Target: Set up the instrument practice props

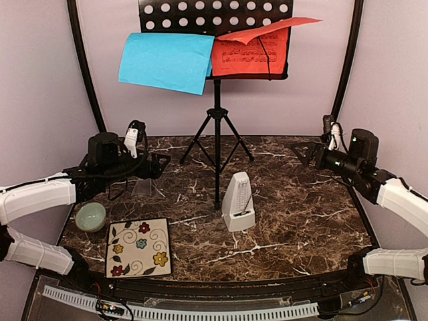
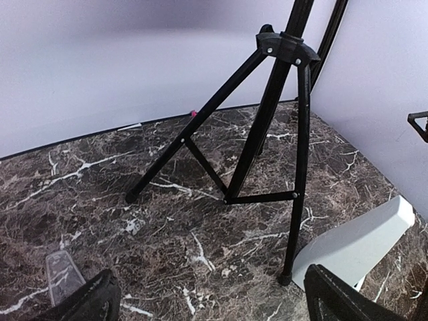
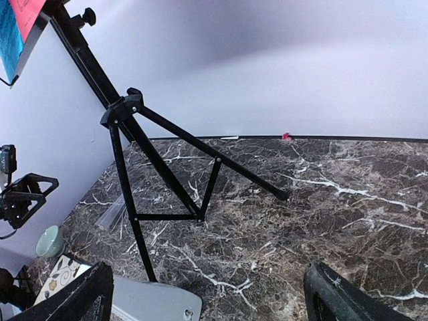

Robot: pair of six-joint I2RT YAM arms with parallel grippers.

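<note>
The black tripod music stand [image 1: 217,134] stands at the back middle of the marble table; its legs show in the left wrist view [image 2: 267,134] and the right wrist view [image 3: 154,174]. A blue sheet [image 1: 167,61] and a red sheet [image 1: 253,48] rest on its perforated desk, the red one's top curling forward. The white pyramid metronome [image 1: 237,202] stands in front of the stand's pole and shows in the left wrist view [image 2: 361,244] and the right wrist view [image 3: 154,306]. My left gripper [image 1: 159,165] is open and empty at the left. My right gripper [image 1: 302,153] is open and empty at the right.
A pale green bowl [image 1: 90,217] and a square flower-patterned tile [image 1: 139,247] lie at the front left. A small clear plastic piece [image 1: 142,186] lies below the left gripper. Curved black frame bars rise at both back corners.
</note>
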